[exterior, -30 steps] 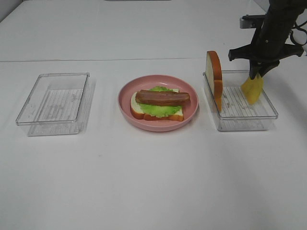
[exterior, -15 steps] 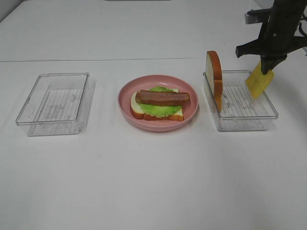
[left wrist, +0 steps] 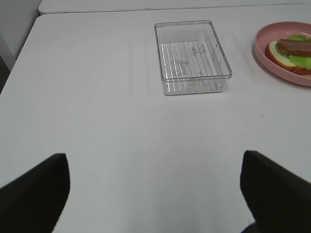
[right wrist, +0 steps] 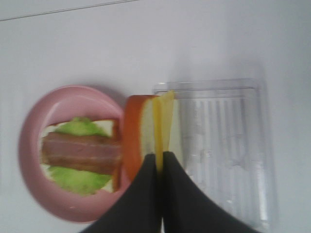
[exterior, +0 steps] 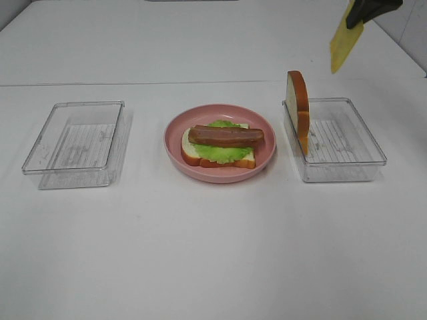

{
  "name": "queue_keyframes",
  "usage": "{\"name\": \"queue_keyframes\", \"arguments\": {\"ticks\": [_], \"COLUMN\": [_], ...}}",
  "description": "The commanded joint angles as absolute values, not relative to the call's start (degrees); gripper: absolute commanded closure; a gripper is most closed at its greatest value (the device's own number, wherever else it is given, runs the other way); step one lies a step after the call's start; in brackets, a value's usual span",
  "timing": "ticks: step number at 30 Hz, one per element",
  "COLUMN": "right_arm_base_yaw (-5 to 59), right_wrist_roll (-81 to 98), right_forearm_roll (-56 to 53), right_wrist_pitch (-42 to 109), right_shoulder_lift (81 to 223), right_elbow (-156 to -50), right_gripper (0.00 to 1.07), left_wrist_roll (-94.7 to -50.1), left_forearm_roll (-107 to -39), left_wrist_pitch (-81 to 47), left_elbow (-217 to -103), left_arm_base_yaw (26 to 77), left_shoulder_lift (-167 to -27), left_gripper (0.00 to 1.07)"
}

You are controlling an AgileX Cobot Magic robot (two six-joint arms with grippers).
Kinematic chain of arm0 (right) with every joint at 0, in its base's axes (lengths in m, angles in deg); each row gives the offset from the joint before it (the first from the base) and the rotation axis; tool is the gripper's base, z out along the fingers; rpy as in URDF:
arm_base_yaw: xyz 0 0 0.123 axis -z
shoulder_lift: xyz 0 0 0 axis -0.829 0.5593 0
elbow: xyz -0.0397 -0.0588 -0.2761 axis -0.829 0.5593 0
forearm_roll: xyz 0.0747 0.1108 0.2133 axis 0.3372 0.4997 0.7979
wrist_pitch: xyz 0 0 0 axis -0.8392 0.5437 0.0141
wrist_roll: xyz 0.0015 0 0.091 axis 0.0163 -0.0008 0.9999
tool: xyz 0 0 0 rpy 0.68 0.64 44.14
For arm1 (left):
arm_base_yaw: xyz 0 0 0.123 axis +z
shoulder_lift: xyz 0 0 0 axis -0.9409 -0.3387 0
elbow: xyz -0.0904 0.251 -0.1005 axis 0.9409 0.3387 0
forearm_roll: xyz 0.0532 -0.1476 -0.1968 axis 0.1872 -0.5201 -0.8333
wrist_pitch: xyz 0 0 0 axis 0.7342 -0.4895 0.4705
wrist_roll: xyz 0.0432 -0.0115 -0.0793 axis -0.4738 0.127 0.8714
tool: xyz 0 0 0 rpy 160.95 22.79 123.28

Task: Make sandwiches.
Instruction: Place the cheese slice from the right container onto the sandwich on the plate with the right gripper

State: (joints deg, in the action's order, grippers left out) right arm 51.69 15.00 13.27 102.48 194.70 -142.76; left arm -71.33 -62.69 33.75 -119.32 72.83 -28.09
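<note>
High up, right claw [right wrist: 159, 170] clamped on cheese slice [right wrist: 163, 121]

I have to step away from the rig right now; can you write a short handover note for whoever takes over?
Right gripper: shut on the cheese slice, lifted high above the right tray.
Left gripper: open, holding nothing, over bare table.
Done: bottom bread, lettuce and bacon are stacked on the pink plate.
Left: place the cheese on the bacon, then add the second bread slice, which stands on edge in the right tray.

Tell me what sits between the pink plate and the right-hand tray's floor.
The upright bread slice, leaning at the right tray's plate-side wall, seen in the exterior high view.
</note>
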Motion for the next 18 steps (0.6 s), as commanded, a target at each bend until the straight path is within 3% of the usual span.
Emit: {"name": "queue_keyframes", "arguments": {"ticks": [1, 8, 18], "right_arm_base_yaw": [50.03, 40.12, 32.73], "right_wrist_roll": [12.93, 12.59, 13.22], "right_forearm_roll": [18.08, 21.57, 21.8], "right_wrist_pitch": [102.48, 97.56, 94.52], "right_shoulder_lift": [193.61, 194.3, 199.8], "right_elbow": [-143.04, -143.04, -143.04], "right_gripper": [1.07, 1.07, 1.07], "left_wrist_roll": [-71.05, -71.05, -71.05], "left_forearm_roll": [-63.03, -63.03, -63.03], "left_wrist_pitch": [33.47, 33.47, 33.47], "left_elbow": [-119.32, -119.32, -119.32], "left_arm_base_yaw": [72.72, 72.72, 72.72], "left_shoulder_lift": [-27.23, -27.23, -27.23], "left_gripper": [0.17, 0.17, 0.17]}}
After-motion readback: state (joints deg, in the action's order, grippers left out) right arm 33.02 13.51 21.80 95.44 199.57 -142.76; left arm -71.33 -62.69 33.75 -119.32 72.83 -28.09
